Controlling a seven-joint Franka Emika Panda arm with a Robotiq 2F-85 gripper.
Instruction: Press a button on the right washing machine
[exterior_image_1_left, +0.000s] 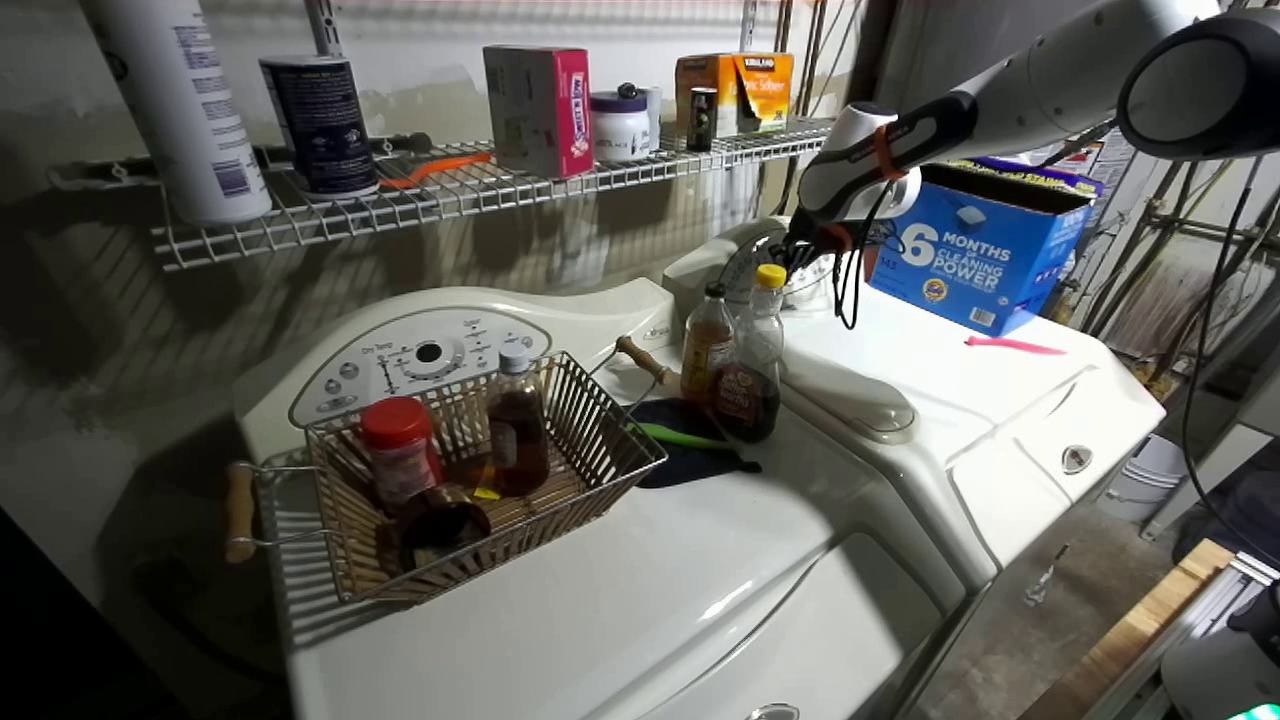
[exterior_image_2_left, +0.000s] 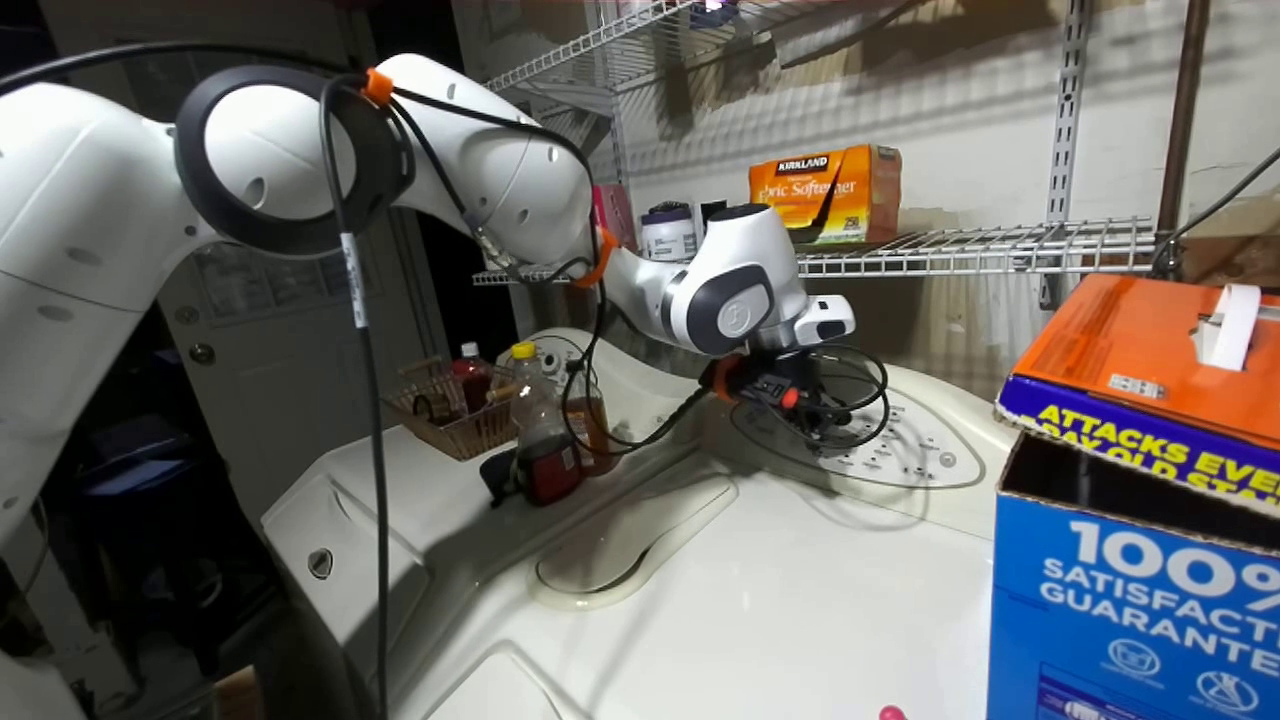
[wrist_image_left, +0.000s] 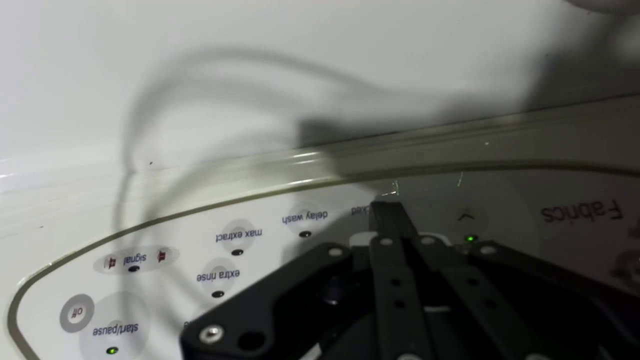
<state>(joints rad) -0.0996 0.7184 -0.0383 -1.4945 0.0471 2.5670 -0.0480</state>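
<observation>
The right washing machine (exterior_image_1_left: 960, 385) is white and glossy, with an oval control panel at its back. It fills the foreground of an exterior view (exterior_image_2_left: 800, 590). Its panel (exterior_image_2_left: 935, 450) carries small buttons and labels, upside down in the wrist view (wrist_image_left: 270, 220). My gripper (wrist_image_left: 392, 207) is shut and empty, its tips over the panel between the delay wash button (wrist_image_left: 305, 216) and an arrow button (wrist_image_left: 466, 216). A green light is lit by the arrow and by start/pause (wrist_image_left: 115, 330). The gripper is at this panel in both exterior views (exterior_image_1_left: 792, 252) (exterior_image_2_left: 828, 430). I cannot tell whether the tips touch.
A blue box (exterior_image_1_left: 980, 250) and a pink strip (exterior_image_1_left: 1015, 346) lie on this machine. The neighbouring machine (exterior_image_1_left: 600, 600) bears a wire basket (exterior_image_1_left: 610, 440) and two bottles (exterior_image_1_left: 762, 340) (exterior_image_1_left: 708, 330). A wire shelf (exterior_image_1_left: 430, 205) runs above. Cables loop around the gripper.
</observation>
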